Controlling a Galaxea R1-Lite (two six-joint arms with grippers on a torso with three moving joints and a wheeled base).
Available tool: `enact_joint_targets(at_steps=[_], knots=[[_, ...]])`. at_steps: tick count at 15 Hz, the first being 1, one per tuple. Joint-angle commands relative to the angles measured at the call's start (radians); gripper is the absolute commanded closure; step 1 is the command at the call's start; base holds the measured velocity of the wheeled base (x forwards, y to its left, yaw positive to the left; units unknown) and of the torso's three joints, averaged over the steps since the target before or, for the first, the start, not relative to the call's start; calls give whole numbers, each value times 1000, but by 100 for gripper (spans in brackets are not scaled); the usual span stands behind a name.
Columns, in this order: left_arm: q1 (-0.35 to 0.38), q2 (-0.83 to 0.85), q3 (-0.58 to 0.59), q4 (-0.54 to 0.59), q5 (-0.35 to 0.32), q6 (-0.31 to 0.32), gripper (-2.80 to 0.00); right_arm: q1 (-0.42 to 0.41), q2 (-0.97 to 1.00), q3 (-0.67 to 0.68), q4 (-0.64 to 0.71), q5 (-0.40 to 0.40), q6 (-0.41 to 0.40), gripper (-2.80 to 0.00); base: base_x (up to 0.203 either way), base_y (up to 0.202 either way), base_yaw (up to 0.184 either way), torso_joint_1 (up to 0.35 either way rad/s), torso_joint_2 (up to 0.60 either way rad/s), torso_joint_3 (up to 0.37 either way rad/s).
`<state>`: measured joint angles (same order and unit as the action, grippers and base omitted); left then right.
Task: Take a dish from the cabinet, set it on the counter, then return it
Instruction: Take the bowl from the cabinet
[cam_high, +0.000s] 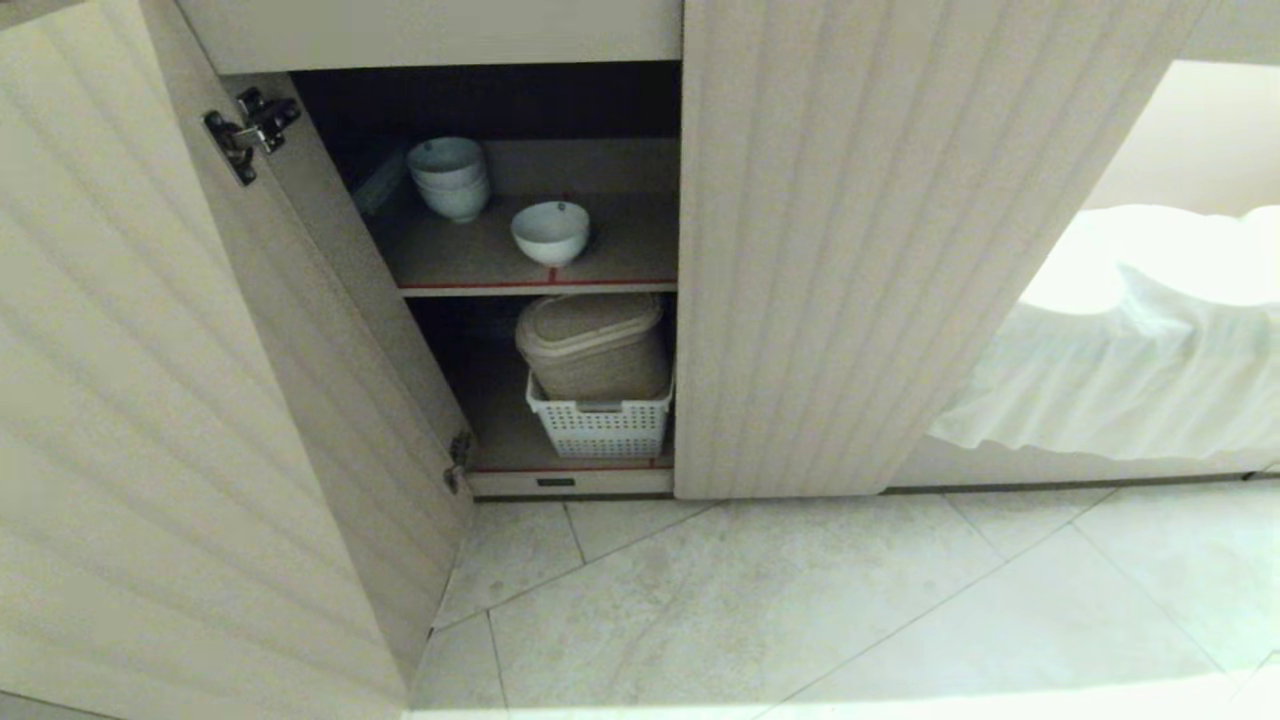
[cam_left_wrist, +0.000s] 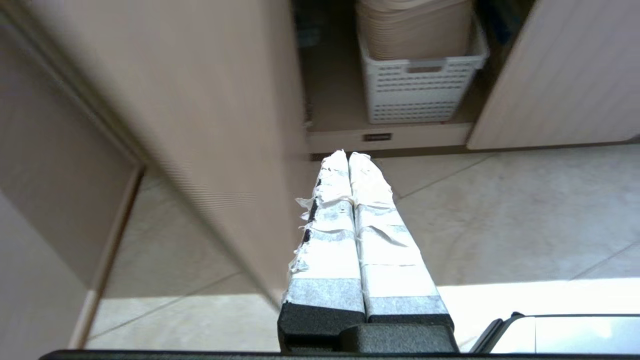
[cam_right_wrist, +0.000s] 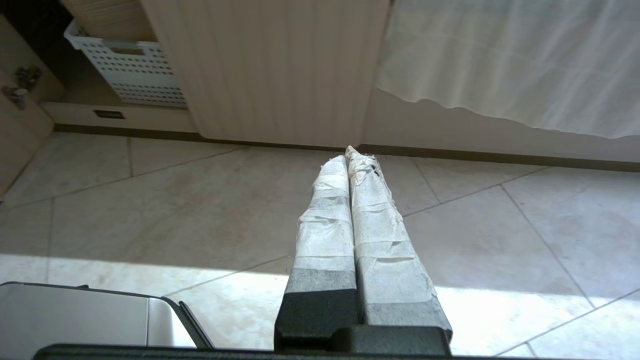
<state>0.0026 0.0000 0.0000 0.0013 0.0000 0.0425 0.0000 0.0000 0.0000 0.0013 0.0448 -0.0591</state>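
The left gripper (cam_left_wrist: 348, 156) has its two taped fingers (cam_left_wrist: 330, 240) pressed together with nothing between them, and it hangs low over the tiled floor (cam_left_wrist: 500, 220), pointing toward the bottom of the cabinet (cam_high: 880, 250). The right gripper (cam_right_wrist: 348, 152) is the same: fingers together, empty, aimed at the floor in front of the closed fluted door. Neither arm appears in the head view, so both sit parked below it.

Beyond the fingers, the left door (cam_high: 150, 400) stands swung wide open. On the upper shelf (cam_high: 620, 285), edged with a red stripe, the dish (cam_high: 551, 232) sits alone and upright near the front edge, a small white bowl. A stack of similar bowls (cam_high: 450, 178) stands further back and to its left, apart from it. On the lower shelf a white slotted basket (cam_high: 600, 425) holds a beige lidded bin (cam_high: 592, 345). To the right of the cabinet a white cloth (cam_high: 1130, 340) hangs down. The counter is not in view.

The task looks to be at its very start: the bowl is untouched and no arm has reached in. The next move calls for one arm to rise to shelf height, open its fingers, and enter through the open half without knocking the stack or the door edge, then close on the bowl's rim.
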Motion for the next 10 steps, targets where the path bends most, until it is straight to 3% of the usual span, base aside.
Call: enact_joint_targets(at_steps=[1, 10], knots=[[0, 0, 0, 0, 0, 0, 0, 1, 0, 0, 0, 1, -1, 0, 0, -197, 2, 2, 2, 2], [0, 0, 0, 0, -1, 2, 0, 0, 0, 0, 0, 1, -1, 0, 0, -188, 0, 4, 2, 2]])
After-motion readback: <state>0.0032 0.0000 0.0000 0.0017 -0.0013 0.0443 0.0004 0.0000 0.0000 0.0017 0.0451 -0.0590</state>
